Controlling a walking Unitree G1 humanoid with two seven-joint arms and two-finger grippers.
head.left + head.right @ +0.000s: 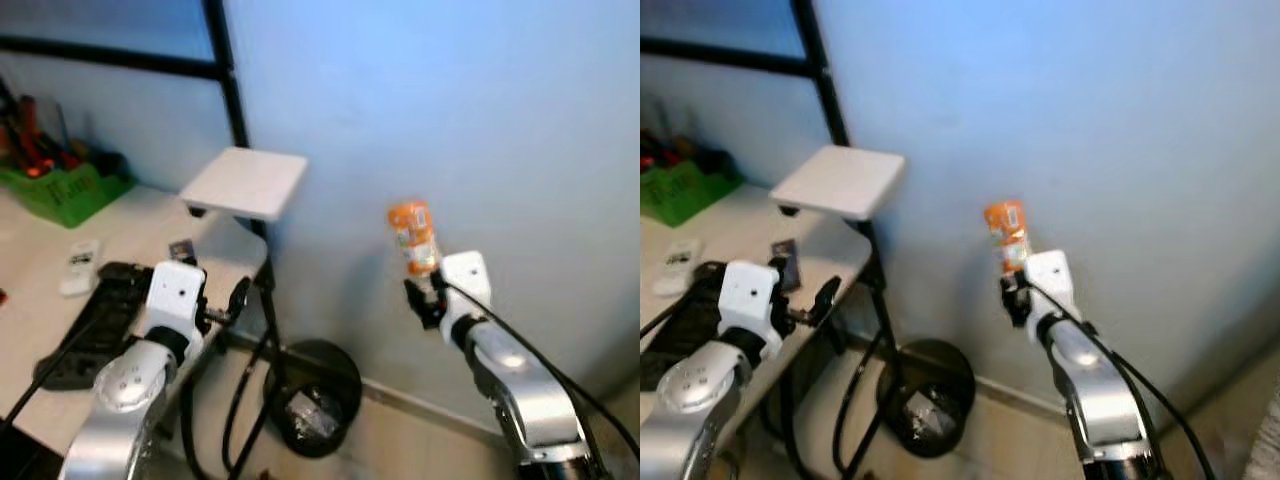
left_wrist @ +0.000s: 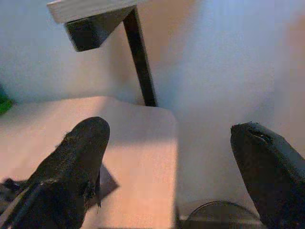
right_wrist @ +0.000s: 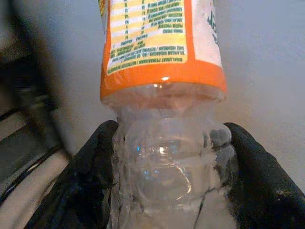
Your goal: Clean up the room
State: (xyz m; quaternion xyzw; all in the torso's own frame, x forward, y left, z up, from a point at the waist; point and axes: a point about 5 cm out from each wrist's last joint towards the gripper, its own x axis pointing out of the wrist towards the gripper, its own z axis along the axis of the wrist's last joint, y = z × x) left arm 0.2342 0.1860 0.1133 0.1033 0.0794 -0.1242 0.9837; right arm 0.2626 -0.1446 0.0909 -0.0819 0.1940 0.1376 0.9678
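My right gripper (image 1: pixel 428 290) is shut on a clear plastic bottle (image 1: pixel 414 236) with an orange label, held upright in the air against the pale blue wall. In the right wrist view the black fingers (image 3: pixel 90 176) squeeze the bottle's clear part (image 3: pixel 167 167) from both sides. A black waste bin (image 1: pixel 312 396) with a crumpled liner stands on the floor below, to the left of the bottle. My left gripper (image 1: pixel 232 300) is open over the corner of the white table (image 1: pixel 140 225); its fingers (image 2: pixel 76 157) hold nothing.
A white square shelf (image 1: pixel 246 182) on a black pole (image 1: pixel 262 270) rises beside the table. On the table lie a black handheld device (image 1: pixel 100 320), a white remote (image 1: pixel 80 266) and a green bin (image 1: pixel 62 190) of tools. Black cables (image 1: pixel 235 400) hang by the waste bin.
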